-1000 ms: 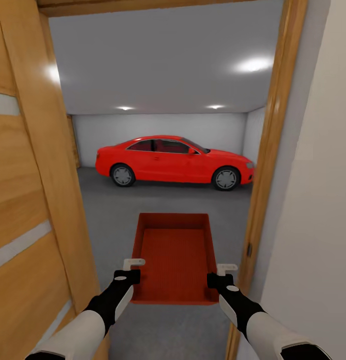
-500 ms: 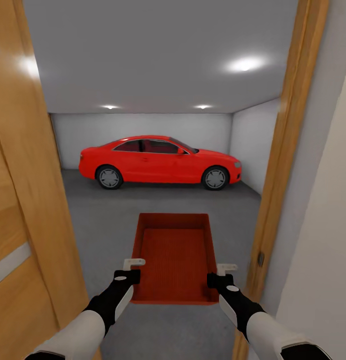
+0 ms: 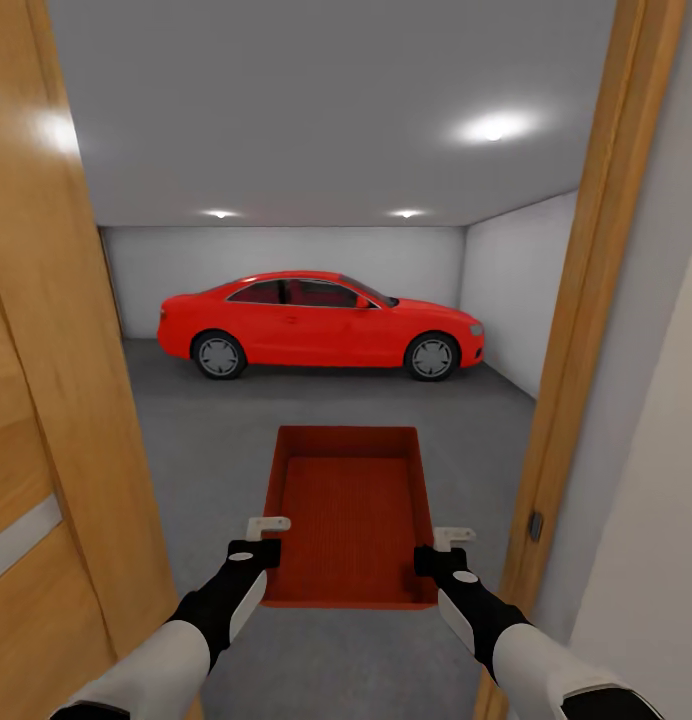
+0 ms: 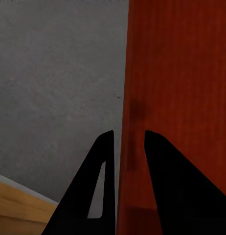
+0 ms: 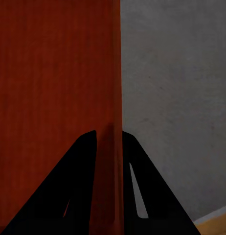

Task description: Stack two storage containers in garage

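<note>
Grey-walled garage with dark grey concrete floor (image 3: 316, 400) seen through wooden door frame (image 3: 576, 330) | red-orange rectangular lidless bin (image 3: 350, 515) held before red car (image 3: 319, 324) | left gripper (image 3: 267, 535) pinching bin's left wall | right gripper (image 3: 438, 545) pinching right wall

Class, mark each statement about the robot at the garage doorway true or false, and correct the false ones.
1. Both grippers clamp a wall of the red bin: left gripper, right gripper. True.
2. The bin holds a stack of boxes. False: it is empty.
3. A red car is parked side-on by the garage's far wall. True.
4. The bin rests on the concrete floor. False: it is held up between the grippers.
5. The car is blue. False: it is red.
</note>
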Robot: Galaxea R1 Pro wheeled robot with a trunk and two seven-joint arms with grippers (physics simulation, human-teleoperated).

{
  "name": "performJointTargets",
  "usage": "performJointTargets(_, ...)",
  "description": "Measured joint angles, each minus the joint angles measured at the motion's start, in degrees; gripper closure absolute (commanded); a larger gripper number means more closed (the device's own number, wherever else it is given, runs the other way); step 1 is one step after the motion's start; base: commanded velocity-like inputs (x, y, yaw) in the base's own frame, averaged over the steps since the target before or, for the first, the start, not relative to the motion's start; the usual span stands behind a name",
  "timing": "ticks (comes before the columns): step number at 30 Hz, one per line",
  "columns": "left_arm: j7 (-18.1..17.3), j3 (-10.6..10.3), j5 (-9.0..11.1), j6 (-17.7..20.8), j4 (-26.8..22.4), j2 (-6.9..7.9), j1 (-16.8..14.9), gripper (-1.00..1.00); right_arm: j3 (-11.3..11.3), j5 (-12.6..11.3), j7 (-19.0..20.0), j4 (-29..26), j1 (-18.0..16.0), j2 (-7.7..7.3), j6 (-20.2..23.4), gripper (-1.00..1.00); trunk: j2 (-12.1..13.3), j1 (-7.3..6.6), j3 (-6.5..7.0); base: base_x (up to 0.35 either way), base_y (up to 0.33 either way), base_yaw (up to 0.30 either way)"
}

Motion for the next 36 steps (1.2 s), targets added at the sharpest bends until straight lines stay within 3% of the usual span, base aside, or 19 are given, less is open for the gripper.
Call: performJointTargets(36, -0.02, -0.01, -0.02, 0.06, 0.04, 0.05, -0.01, 1.00, -0.01, -0.06, -0.04, 0.08, 0.01, 0.06, -0.03, 1.00, 0.00, -0.02, 0.00, 0.315, 0.000, 0.000)
